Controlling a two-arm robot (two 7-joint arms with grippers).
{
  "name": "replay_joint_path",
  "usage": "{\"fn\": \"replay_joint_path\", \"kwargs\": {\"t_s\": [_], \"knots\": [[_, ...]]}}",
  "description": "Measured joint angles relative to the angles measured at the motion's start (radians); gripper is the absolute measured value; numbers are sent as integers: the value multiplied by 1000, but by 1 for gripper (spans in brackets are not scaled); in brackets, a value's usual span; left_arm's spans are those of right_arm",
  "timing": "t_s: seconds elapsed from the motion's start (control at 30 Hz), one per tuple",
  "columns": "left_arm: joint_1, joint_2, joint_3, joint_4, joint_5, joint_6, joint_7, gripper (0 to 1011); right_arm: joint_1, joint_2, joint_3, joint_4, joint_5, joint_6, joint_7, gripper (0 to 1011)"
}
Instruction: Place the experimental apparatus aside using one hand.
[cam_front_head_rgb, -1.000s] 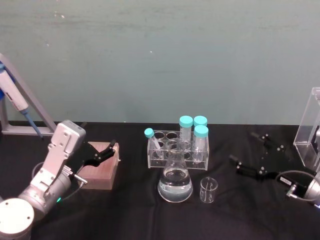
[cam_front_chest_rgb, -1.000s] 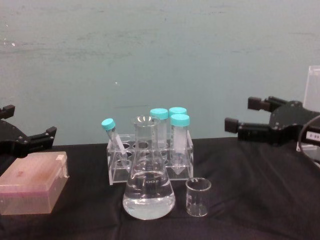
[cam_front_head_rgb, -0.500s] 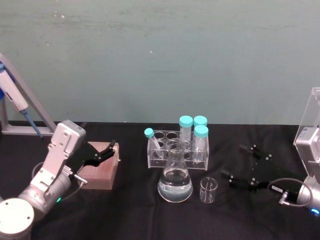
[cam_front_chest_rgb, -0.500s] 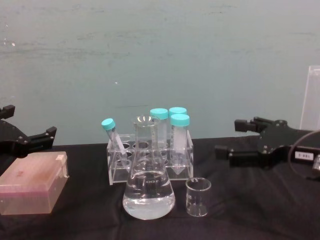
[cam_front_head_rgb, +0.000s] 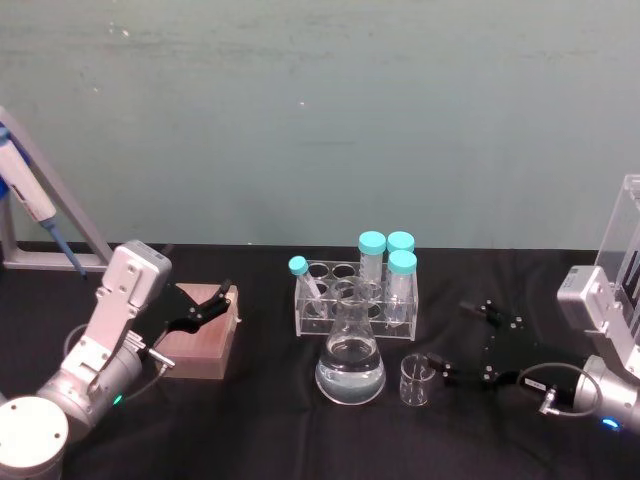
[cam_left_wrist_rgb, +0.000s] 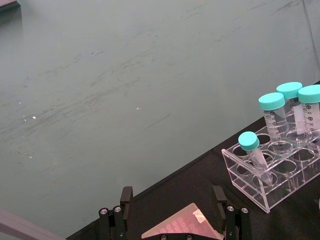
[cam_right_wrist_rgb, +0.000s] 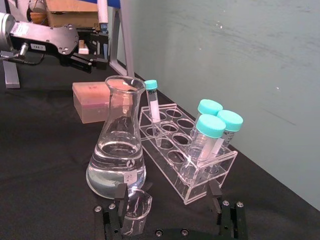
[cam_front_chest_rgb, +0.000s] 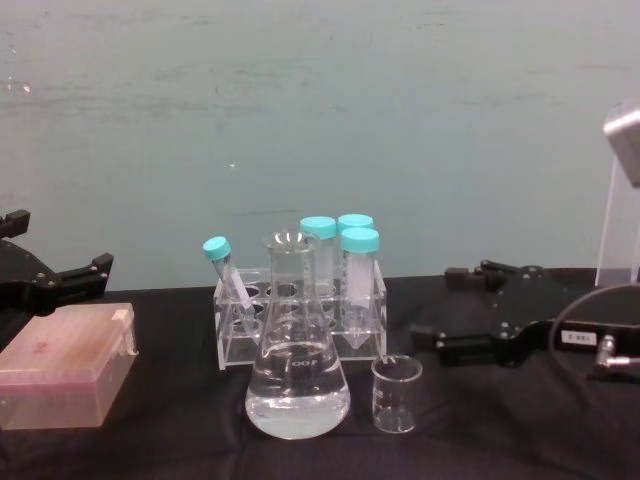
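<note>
Nothing appears set aside yet. The flask (cam_front_head_rgb: 351, 365), the beaker (cam_front_head_rgb: 417, 381) and the rack of tubes (cam_front_head_rgb: 355, 295) stand grouped mid-counter (cam_front_head_rgb: 280, 430), with the beaker just right of the flask and the rack behind. The right gripper (cam_front_head_rgb: 450, 333) sits low just right of the beaker, fingers spread wide, one beside the glass, gripping nothing. The grasp and all the carrying are left to do. The left gripper (cam_front_head_rgb: 222, 300) hangs at the left over a pink box (cam_front_head_rgb: 200, 345), fingers apart.
</note>
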Motion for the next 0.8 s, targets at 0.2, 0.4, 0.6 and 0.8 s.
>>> {"fn": "replay_joint_path", "kwargs": {"t_s": [0.2, 0.4, 0.6, 0.8], "knots": [[0, 0, 0, 0, 0, 0, 0, 1000, 26, -9, -26, 39, -3, -11, 8, 1003], [0, 0, 0, 0, 0, 0, 0, 1000, 54, -20, -53, 84, -4, -23, 20, 1003], [0, 0, 0, 0, 0, 0, 0, 1000, 77, -34, -83, 128, -5, -36, 32, 1003], [0, 0, 0, 0, 0, 0, 0, 1000, 97, -46, -105, 166, -6, -46, 42, 1003]]}}
